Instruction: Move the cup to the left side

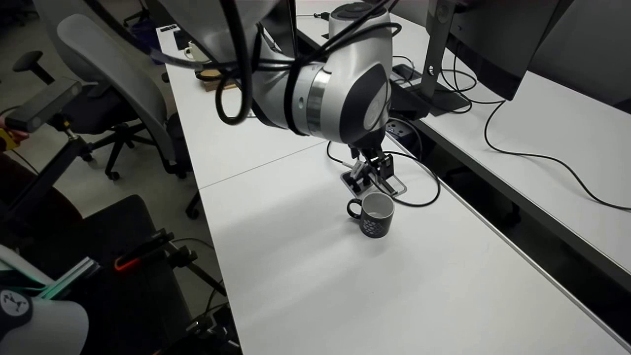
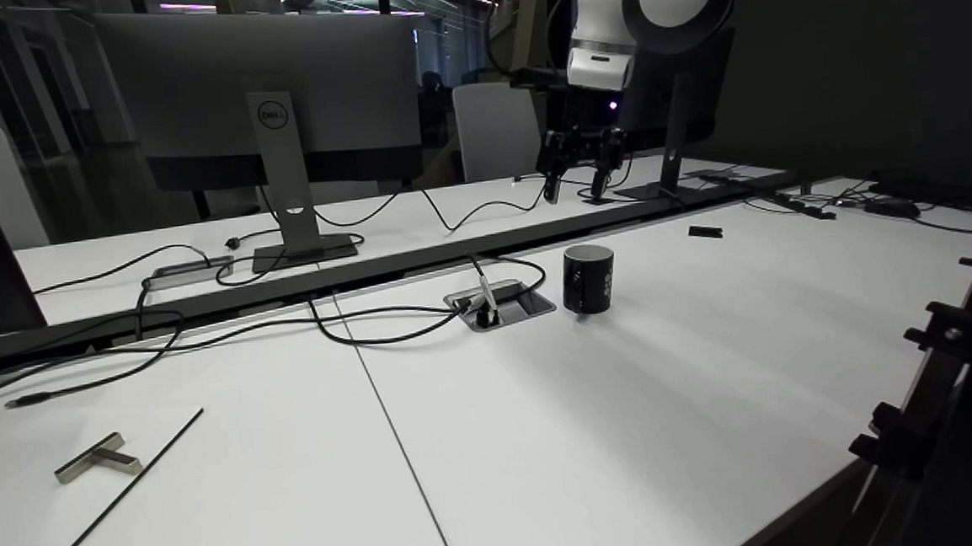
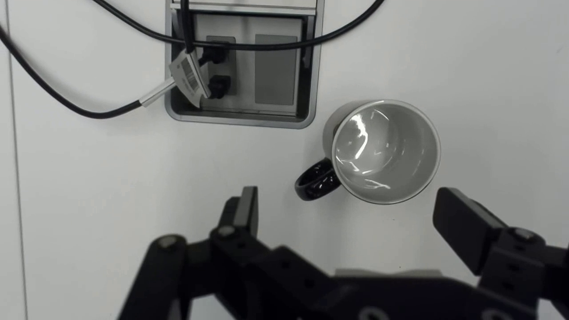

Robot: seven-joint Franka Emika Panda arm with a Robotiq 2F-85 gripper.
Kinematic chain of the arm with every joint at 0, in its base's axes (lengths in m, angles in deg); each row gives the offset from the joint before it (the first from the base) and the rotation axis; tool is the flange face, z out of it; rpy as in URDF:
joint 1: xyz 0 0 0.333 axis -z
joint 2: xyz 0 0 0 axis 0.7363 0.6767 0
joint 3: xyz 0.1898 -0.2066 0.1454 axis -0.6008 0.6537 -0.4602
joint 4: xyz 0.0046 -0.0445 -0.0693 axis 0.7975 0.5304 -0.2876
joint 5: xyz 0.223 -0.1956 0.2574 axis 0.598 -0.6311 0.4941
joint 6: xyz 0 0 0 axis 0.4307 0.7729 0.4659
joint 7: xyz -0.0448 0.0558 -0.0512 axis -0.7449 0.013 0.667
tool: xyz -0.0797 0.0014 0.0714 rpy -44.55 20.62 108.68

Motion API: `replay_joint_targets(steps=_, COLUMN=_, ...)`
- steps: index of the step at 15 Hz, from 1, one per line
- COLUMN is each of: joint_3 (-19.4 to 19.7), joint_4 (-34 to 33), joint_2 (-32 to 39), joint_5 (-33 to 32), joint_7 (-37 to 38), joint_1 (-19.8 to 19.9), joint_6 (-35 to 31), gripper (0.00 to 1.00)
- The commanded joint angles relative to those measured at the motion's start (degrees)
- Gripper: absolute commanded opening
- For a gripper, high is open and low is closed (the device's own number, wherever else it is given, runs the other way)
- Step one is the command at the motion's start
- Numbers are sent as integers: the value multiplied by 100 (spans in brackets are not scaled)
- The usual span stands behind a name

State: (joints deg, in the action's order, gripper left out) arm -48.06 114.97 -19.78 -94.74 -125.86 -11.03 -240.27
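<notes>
The cup is a small black mug with a pale interior and a loop handle. It stands upright on the white table in both exterior views (image 1: pixel 377 224) (image 2: pixel 588 282). In the wrist view the cup (image 3: pixel 386 151) is seen from above, its handle pointing to the lower left. My gripper (image 3: pixel 346 193) is open and empty, its fingers spread wider than the cup, which lies just beyond the fingertips in the picture. In an exterior view the gripper (image 2: pixel 575 190) hangs well above the table and the cup, not touching it. It also shows in an exterior view (image 1: pixel 372 165), partly hidden by the arm.
A recessed power box (image 3: pixel 242 118) with plugs sits beside the cup, and a black cable (image 3: pixel 100 114) loops over it. Monitors (image 2: pixel 273 109) stand beyond the table's dark gap (image 2: pixel 401 265). A small black piece (image 2: pixel 705 232) and metal bars (image 2: pixel 96 457) lie on the table.
</notes>
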Motion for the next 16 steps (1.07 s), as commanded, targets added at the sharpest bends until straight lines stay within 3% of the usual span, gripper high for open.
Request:
replay_joint_targets(steps=1, joint_3=-479, joint_4=-464, joint_2=458, joint_5=-268, joint_7=0, joint_1=399, joint_6=468, gripper=100)
replay_joint_targets(steps=11, joint_3=-1367, joint_4=-1361, joint_2=1281, joint_5=-790, joint_7=0, joint_1=735, joint_6=2125, gripper=100)
replay_joint_targets(steps=16, joint_3=-1540, joint_4=-1766, joint_2=1733, joint_5=-1000, joint_7=0, joint_1=755, joint_6=2576, gripper=100)
